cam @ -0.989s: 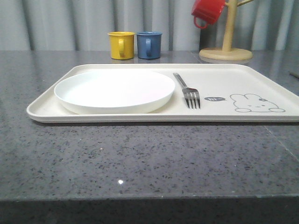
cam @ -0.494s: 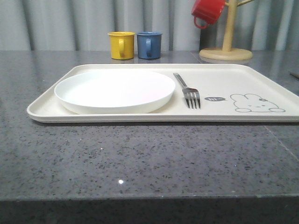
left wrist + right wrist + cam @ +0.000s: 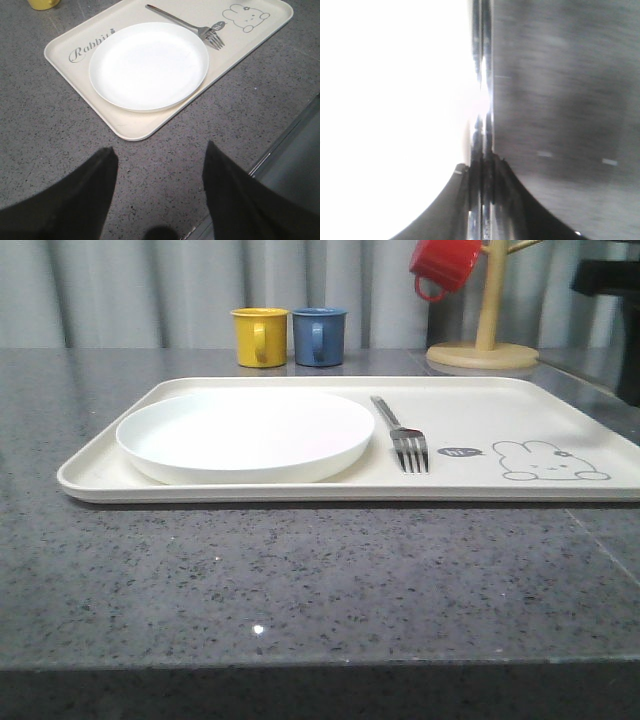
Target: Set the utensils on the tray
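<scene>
Fork on tray beside plate, right end effector pinching chopsticks

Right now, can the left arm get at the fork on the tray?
Probably yes. The left hand hangs open and empty over bare counter short of the tray. The fork lies uncovered beside the plate, on its right side in the front view.

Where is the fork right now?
The fork lies flat on the cream tray, just right of the white plate in the front view, with its tines pointing toward the robot beside the rabbit drawing.
</scene>
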{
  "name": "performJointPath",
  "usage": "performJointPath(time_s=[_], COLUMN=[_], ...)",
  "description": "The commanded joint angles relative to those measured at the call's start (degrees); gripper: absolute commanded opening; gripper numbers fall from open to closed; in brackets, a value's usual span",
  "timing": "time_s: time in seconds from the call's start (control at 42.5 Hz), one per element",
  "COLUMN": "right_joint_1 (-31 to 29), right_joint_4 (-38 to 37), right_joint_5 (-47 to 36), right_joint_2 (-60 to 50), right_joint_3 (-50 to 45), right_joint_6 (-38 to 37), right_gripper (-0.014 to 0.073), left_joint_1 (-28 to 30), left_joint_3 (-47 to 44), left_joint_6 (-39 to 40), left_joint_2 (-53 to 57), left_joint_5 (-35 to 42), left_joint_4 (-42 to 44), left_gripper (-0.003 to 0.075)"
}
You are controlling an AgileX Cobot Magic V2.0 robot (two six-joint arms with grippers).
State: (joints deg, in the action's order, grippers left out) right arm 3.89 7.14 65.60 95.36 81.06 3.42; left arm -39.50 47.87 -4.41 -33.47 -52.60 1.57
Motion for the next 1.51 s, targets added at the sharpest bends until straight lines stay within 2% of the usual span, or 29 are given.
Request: performJointPath(time_s=[0.0,0.094,0.165,0.282,0.447,0.518,0.683,0.753,0.871,1.012,1.154,1.483], right_joint_1=[4.7,8.0,9.2,9.4,9.4,9.4,9.4,9.4,9.4,8.9,5.6,-12.8], right_joint_4=[3.8,5.4,5.7,5.7,5.9,6.5,6.8,6.7,6.0,-1.5,-8.8,-9.0], right_joint_5=[1.0,0.6,-0.4,-3.0,-5.5,-5.7,-5.8,-6.1,-5.8,-1.7,1.7,1.9], right_joint_2=[-2.1,-0.7,0.7,3.0,5.0,5.2,5.1,4.6,1.5,-3.4,-7.4,-7.1], right_joint_3=[3.2,3.5,3.5,3.5,3.5,3.5,3.6,3.7,3.7,3.7,3.7,3.6], right_joint_6=[0.7,-0.6,-4.5,-12.2,-16.0,-16.1,-15.6,-13.9,-8.0,-4.9,-4.9,-0.4], right_gripper=[0.0007,0.0008,0.0008,0.0008,0.0011,0.0038,0.0257,0.0315,0.0332,0.0332,0.0335,0.0335], left_joint_1=[-0.5,-0.5,-0.5,-0.5,-0.5,-0.5,-0.5,-0.5,-0.5,-0.5,-0.5,-0.5], left_joint_3=[1.5,1.5,1.5,1.5,1.5,1.5,1.5,1.5,1.5,1.5,1.5,1.5], left_joint_6=[0.5,0.5,0.5,0.5,0.5,0.5,0.5,0.5,0.5,0.5,0.5,0.5], left_joint_2=[-0.2,-0.2,-0.2,-0.2,-0.2,-0.2,-0.2,-0.2,-0.2,-0.2,-0.2,-0.2], left_joint_5=[3.8,3.8,3.8,3.8,3.8,3.8,3.8,3.8,3.8,3.8,3.8,3.8], left_joint_4=[0.1,0.1,0.1,0.1,0.1,0.1,0.1,0.1,0.1,0.1,0.1,0.1], left_gripper=[0.0388,0.0388,0.0388,0.0388,0.0388,0.0388,0.0388,0.0388,0.0388,0.0388,0.0388,0.0388])
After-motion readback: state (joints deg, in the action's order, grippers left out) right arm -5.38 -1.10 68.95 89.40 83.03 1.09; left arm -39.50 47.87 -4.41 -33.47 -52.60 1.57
